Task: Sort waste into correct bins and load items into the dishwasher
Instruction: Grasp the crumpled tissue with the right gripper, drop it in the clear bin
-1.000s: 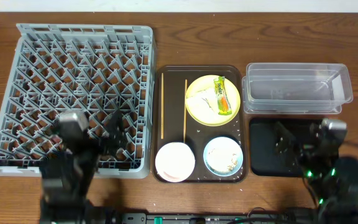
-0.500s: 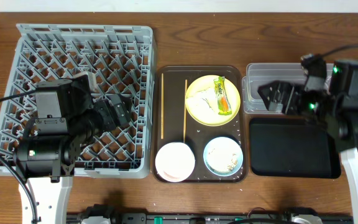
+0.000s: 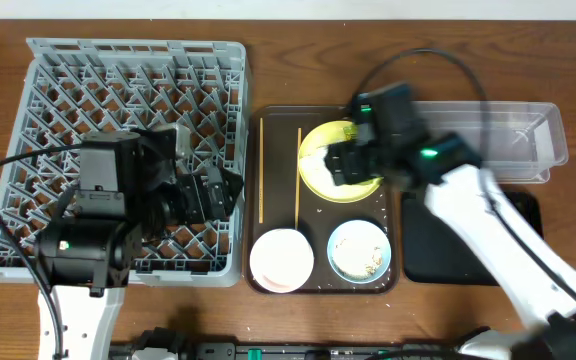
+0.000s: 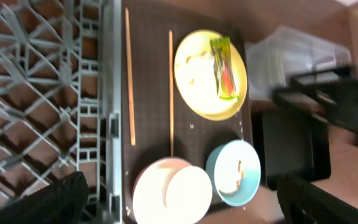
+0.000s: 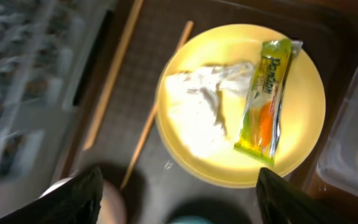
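Left pincer (image 4: 182,186), open and empty, has barely shifted, hovering at the dish rack's (image 3: 88,80) 3 o'clock edge. Right pincer (image 5: 178,177), jaws spread wide with nothing held, has swung in from the black tray (image 3: 423,255) at 4 o'clock. It now hangs over the yellow plate (image 5: 225,46) near the tabletop's centre. There the crumpled paper (image 5: 197,106) and green-and-yellow wrapper (image 5: 265,99) lie untouched; blur suggests it may still be moving. Farther, at 2 o'clock, the clear tub (image 3: 508,135) waits: waste sorting looks about to start.
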